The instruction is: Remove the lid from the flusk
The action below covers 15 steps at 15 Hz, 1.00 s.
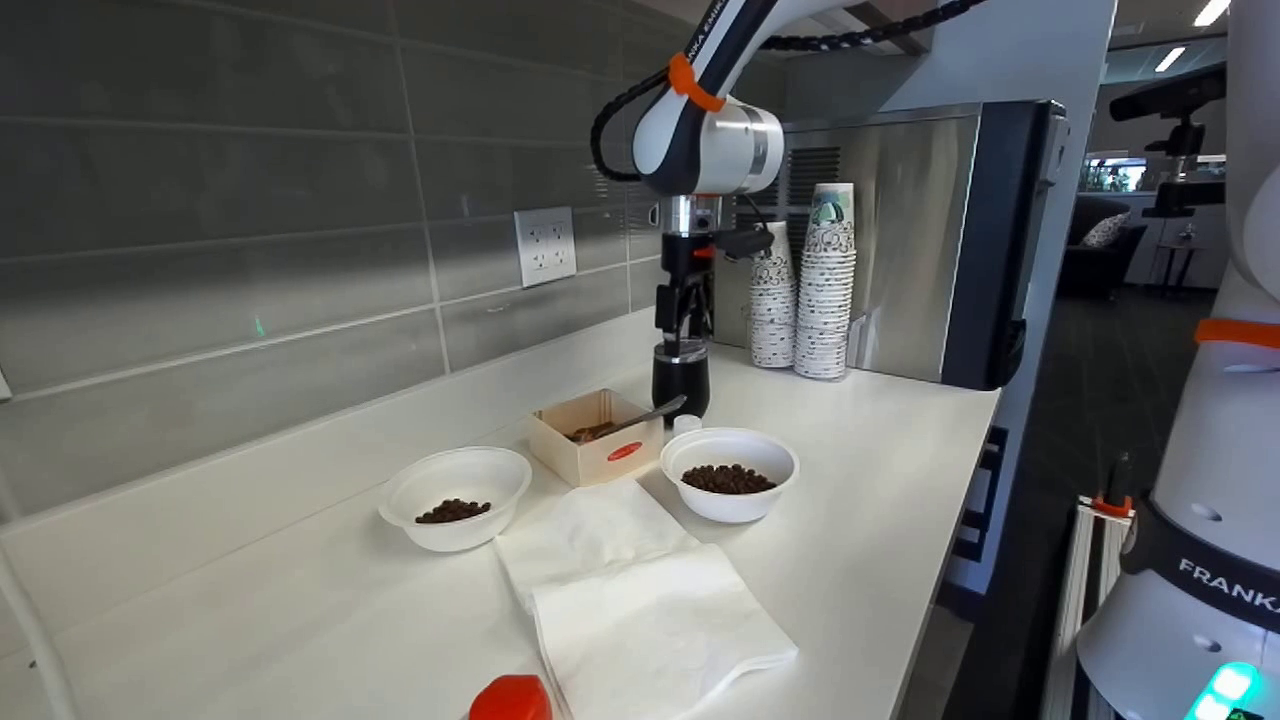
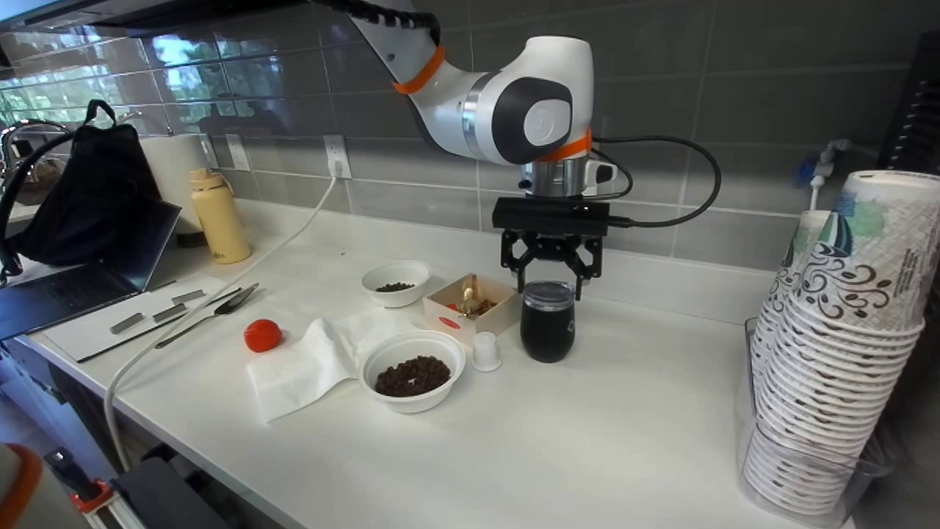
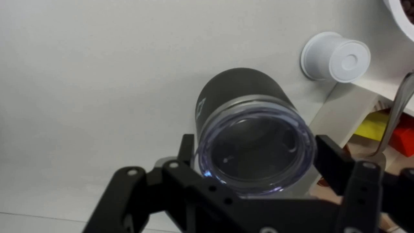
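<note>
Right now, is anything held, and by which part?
Yes: the lid of the black cup is held between the gripper's two fingers.

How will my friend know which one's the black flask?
Find the white counter, then the robot gripper hanging over it. Right below stands the flask, upright beside a pale box. Unlike the white bowls and patterned cups, it's black, with a clear lid.

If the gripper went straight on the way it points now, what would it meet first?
Most likely the lid on the black flask: the gripper points down, fingers either side of it in the wrist view.
</note>
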Tool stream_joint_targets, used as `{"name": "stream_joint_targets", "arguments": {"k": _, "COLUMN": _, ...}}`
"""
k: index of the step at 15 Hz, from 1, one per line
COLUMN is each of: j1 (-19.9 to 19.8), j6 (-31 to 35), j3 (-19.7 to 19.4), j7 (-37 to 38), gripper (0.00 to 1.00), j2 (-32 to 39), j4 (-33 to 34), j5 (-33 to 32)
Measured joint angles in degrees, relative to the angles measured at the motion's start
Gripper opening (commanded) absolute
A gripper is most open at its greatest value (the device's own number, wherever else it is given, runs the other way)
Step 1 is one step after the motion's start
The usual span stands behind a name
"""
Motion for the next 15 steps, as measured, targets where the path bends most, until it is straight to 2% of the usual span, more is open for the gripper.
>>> {"name": "stream_joint_targets", "arguments": {"k": 10, "j1": -0.2, "j6": 0.0, "j3": 0.2, "j7": 0.0, "gripper": 0.66, "j2": -2.2, "j4": -0.2, "j5": 0.1}}
{"name": "stream_joint_targets", "arguments": {"k": 15, "j1": -0.7, "j6": 0.5, "j3": 0.1, "j7": 0.0, "gripper": 0.66, "j2": -5.1, "j4": -2.6, "j5": 0.2}}
